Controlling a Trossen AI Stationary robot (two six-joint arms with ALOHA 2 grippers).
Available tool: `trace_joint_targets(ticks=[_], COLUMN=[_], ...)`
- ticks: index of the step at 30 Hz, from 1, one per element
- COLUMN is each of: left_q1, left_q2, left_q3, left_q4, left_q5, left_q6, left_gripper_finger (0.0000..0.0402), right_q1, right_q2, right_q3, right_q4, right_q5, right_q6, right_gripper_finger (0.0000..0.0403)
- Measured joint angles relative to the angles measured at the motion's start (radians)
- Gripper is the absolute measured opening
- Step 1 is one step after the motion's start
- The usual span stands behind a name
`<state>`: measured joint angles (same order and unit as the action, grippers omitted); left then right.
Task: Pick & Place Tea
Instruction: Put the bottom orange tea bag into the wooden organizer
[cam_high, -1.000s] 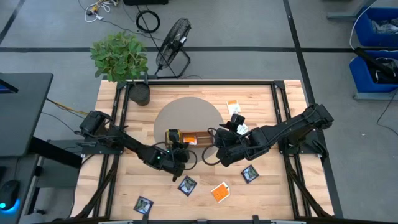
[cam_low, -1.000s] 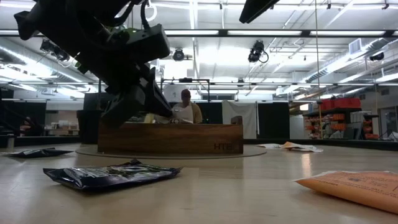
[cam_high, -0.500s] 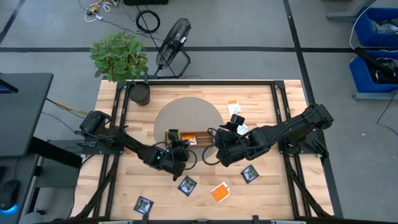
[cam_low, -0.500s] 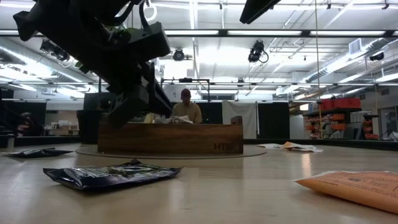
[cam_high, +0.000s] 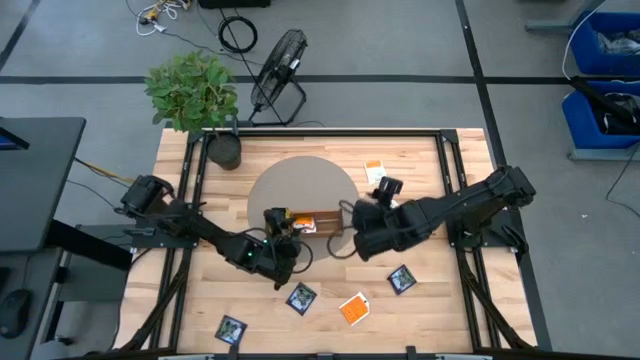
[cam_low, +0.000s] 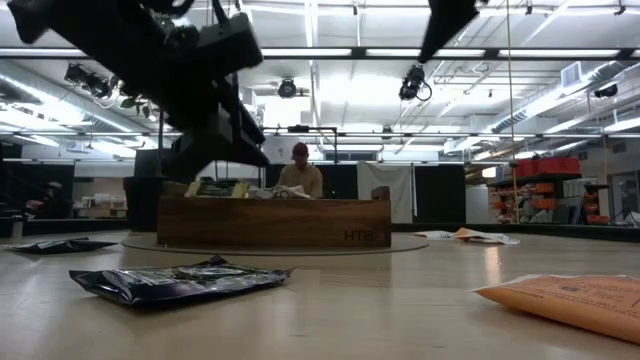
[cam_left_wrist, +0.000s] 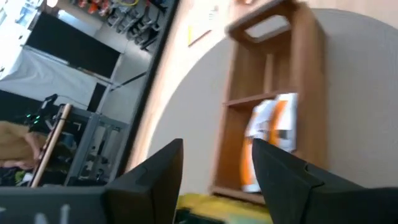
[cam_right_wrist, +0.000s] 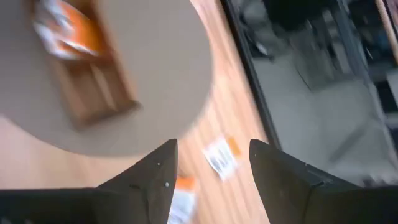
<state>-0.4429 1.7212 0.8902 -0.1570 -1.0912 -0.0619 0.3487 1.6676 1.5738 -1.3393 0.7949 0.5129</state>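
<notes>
The long wooden tray (cam_high: 318, 222) lies on a round grey mat (cam_high: 300, 180). A yellow-green tea sachet (cam_high: 277, 215) sits in its left end compartment, an orange-and-white one (cam_left_wrist: 273, 127) in the compartment beside it. My left gripper (cam_left_wrist: 217, 168) hovers open just above the yellow-green sachet (cam_left_wrist: 214, 208), clear of it in the low view (cam_low: 215, 150). My right gripper (cam_right_wrist: 211, 168) is open and holds nothing, raised over the tray's right end (cam_high: 352, 228).
Loose sachets lie on the near table: navy ones (cam_high: 301, 297), (cam_high: 401, 279), (cam_high: 231, 328) and an orange one (cam_high: 353, 308). More lie at the far right (cam_high: 374, 170). A potted plant (cam_high: 222, 150) stands at the far left corner. A person (cam_low: 300, 175) sits beyond the table.
My left gripper has opened, let go of the yellow-green sachet into the tray's left end compartment, and risen a little. My right gripper has drawn slightly toward the table's right and far side, staying open.
</notes>
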Motion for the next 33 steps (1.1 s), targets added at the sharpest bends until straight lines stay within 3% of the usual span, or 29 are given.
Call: trace_joint_targets(ticks=[3, 8, 11, 15, 18, 27, 33], left_q1=[-0.001, -0.009, -0.013, -0.013, -0.013, -0.013, -0.013], left_q2=[-0.042, -0.101, -0.121, -0.128, -0.128, -0.128, -0.128], left_q3=[0.0, 0.0, 0.0, 0.0, 0.0, 0.0, 0.0], left_q4=[-0.052, -0.151, -0.22, -0.274, -0.273, -0.27, -0.27], left_q5=[-0.026, -0.034, -0.034, -0.034, -0.034, -0.031, -0.03], left_q6=[-0.016, -0.108, -0.175, -0.22, -0.22, -0.224, -0.243], left_gripper_finger=[0.0211, 0.0212, 0.0209, 0.0209, 0.0209, 0.0209, 0.0208], right_q1=[-0.023, -0.035, -0.03, 0.027, 0.085, 0.218, 0.245], right_q2=[-0.004, -0.067, -0.124, -0.177, -0.179, -0.012, 0.104], right_q3=[-0.012, -0.151, -0.265, -0.382, -0.429, -0.447, -0.445], right_q4=[-0.09, -0.072, 0.052, 0.337, 0.539, 0.76, 0.806], right_q5=[0.006, -0.038, -0.169, -0.439, -0.521, -0.562, -0.637], right_q6=[0.062, 0.117, 0.12, 0.048, -0.007, -0.24, -0.289], right_gripper_finger=[0.0207, 0.0207, 0.0207, 0.0207, 0.0207, 0.0215, 0.0251])
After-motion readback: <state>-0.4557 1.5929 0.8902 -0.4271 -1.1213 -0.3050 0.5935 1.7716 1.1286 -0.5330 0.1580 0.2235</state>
